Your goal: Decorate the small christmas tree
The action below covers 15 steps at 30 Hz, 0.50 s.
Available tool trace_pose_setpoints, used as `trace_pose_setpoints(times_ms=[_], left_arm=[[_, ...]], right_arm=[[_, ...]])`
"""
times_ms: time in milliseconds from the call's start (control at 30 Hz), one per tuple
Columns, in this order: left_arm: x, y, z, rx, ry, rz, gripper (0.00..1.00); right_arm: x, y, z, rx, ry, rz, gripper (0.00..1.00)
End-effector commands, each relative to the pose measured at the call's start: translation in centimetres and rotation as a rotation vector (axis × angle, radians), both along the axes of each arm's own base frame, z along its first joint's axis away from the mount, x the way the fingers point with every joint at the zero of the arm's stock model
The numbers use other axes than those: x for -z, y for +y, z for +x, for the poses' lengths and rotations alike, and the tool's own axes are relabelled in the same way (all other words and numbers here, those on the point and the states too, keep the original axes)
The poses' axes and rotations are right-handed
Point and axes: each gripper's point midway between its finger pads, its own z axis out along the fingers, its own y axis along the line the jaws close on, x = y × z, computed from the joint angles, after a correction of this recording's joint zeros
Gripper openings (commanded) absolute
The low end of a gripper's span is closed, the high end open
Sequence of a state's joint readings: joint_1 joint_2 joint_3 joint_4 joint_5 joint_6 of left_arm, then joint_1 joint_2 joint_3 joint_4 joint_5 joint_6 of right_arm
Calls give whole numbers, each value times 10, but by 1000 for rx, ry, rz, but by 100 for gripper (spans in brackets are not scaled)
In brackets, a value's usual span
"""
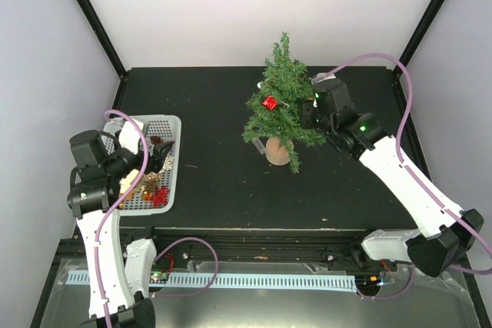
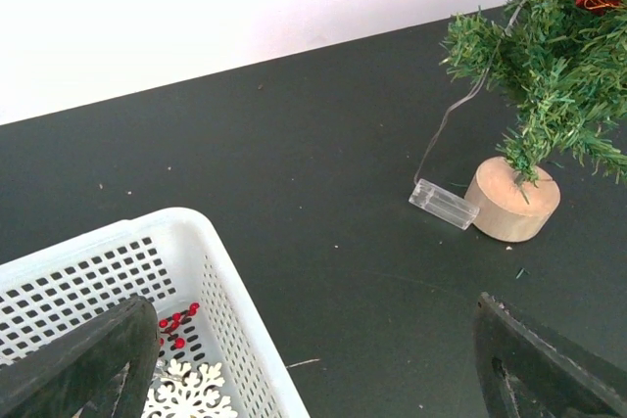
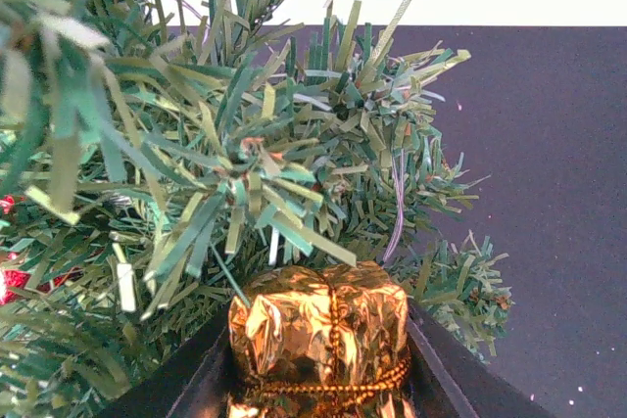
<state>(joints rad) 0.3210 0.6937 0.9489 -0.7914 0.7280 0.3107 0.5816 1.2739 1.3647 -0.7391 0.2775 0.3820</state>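
Now pinching a gold foil parcel [image 3: 320, 325] in the right gripper [image 3: 320, 384], up against branches of the small christmas tree [image 1: 286, 74], upright on the table [image 1: 215, 182] toward its far edge. Spread wide at the left gripper [image 2: 313, 369], above the white basket [image 2: 227, 276].

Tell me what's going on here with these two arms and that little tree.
The right gripper is shut on a gold foil ornament and has it up against the branches of the small christmas tree, where a red ornament already hangs. The left gripper hovers open over the white basket of decorations and holds nothing.
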Motion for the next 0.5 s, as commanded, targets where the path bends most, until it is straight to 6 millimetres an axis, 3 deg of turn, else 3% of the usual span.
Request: trace_pose_setpoints(times_ms=[0, 333, 467], left_arm=[[-6, -3, -1, 22, -31, -1, 88], [-4, -4, -2, 27, -28, -3, 88], [-4, -4, -3, 28, -28, -3, 88]], right_arm=[[-15, 0, 8, 8, -33, 4, 39], [-6, 5, 11, 1, 8, -1, 39], [-12, 3, 8, 4, -1, 11, 41]])
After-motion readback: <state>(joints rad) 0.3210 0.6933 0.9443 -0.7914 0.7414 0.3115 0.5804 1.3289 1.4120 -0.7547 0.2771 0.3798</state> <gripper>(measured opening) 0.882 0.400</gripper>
